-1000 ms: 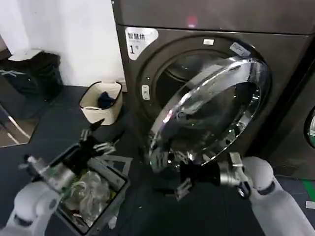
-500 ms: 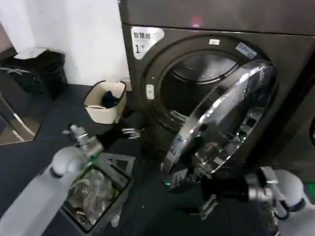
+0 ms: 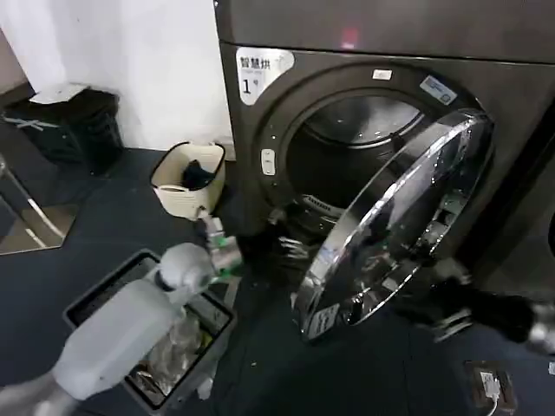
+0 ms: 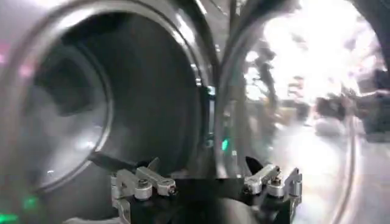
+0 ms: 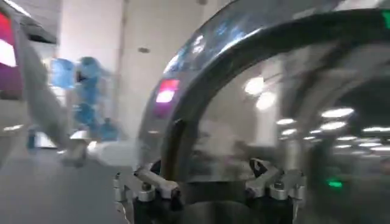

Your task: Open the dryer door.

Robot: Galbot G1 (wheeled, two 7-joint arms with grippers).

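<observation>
Dryer door (image 3: 395,225) btwn both hands.

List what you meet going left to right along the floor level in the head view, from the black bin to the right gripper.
Black bin → cream laundry basket → left gripper at the drum's lower rim → dryer door, swung open → right gripper beside the door's lower edge.

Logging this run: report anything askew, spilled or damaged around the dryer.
Nothing stands out. The dryer door hangs partly open on the dryer, intact. The basket stands upright, nothing spilled.
</observation>
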